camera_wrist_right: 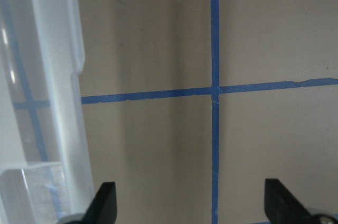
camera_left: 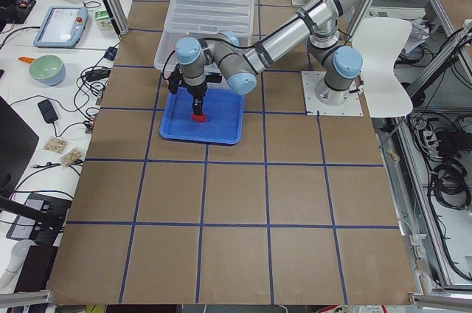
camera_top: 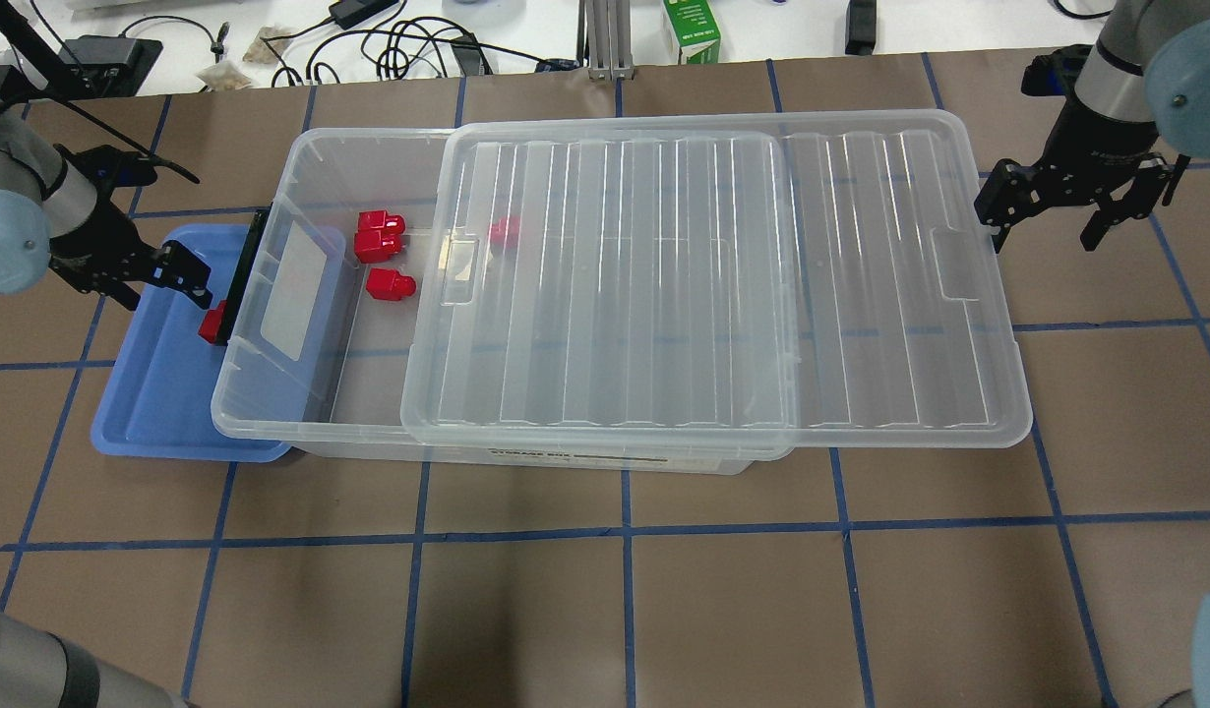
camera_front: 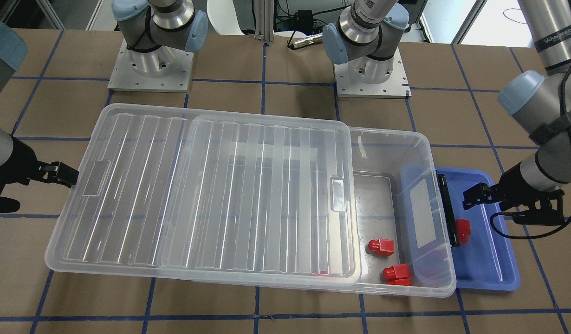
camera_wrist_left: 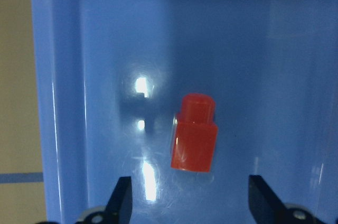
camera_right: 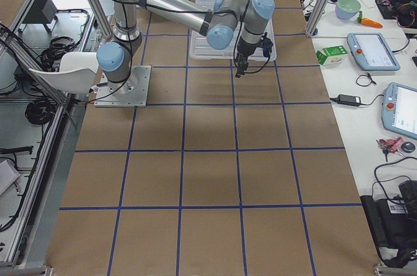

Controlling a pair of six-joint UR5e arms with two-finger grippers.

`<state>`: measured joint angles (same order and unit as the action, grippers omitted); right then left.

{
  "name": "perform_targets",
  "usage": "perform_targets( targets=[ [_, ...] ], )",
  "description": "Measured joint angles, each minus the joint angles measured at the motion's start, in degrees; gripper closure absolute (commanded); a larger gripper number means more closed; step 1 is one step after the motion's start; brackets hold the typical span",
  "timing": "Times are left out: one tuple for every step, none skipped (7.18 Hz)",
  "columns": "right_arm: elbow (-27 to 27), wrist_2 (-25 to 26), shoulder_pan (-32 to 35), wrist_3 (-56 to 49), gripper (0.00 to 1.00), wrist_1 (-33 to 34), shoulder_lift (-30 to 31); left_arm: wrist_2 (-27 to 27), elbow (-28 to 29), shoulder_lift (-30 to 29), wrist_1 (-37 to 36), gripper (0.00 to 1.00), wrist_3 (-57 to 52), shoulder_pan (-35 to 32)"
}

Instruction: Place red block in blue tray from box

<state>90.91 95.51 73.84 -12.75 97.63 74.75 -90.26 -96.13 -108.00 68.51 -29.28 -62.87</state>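
One red block [camera_wrist_left: 194, 133] lies on the floor of the blue tray [camera_wrist_left: 264, 49], between and just ahead of my open left gripper [camera_wrist_left: 190, 203], not touching its fingers. It also shows in the overhead view [camera_top: 212, 323] next to the box's black latch. My left gripper [camera_top: 157, 282] hovers over the blue tray [camera_top: 162, 413]. The clear box [camera_top: 320, 157] has its lid [camera_top: 664, 275] slid toward my right, leaving the left end open. Two red blocks [camera_top: 378, 244] lie in that open end, and another [camera_top: 504, 231] shows under the lid. My right gripper [camera_top: 1048, 216] is open and empty beside the lid's far end.
The blue tray is partly tucked under the box's latch end [camera_front: 448, 213]. The two arm bases [camera_front: 151, 69] stand behind the box. The right wrist view shows the lid's edge [camera_wrist_right: 53, 102] over brown table with blue tape lines [camera_wrist_right: 214, 129].
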Motion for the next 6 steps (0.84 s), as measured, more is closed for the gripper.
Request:
perform_targets(
  targets=[
    [0.0, 0.0, 0.7, 0.1, 0.00, 0.2, -0.1, 0.0, 2.2, 2.7, 4.4, 0.00, 0.7, -0.9],
    [0.0, 0.0, 1.6, 0.2, 0.00, 0.5, -0.1, -0.1, 4.4, 5.5, 8.7, 0.00, 2.2, -2.6],
    [0.0, 0.0, 2.4, 0.3, 0.00, 0.7, -0.2, -0.1, 6.0, 8.4, 12.3, 0.00, 4.7, -4.9],
    [0.0, -0.1, 3.3, 0.5, 0.00, 0.9, -0.3, -0.3, 6.8, 11.1, 14.2, 0.00, 8.4, -8.1],
    [0.0, -0.2, 4.4, 1.0, 0.00, 1.2, -0.4, -0.7, 7.0, 13.4, 15.1, 0.00, 11.9, -12.1],
    [0.0, -0.4, 5.6, 2.3, 0.00, 1.5, -0.6, -1.0, 7.0, 15.3, 15.8, 0.00, 14.5, -16.0]
  ],
)
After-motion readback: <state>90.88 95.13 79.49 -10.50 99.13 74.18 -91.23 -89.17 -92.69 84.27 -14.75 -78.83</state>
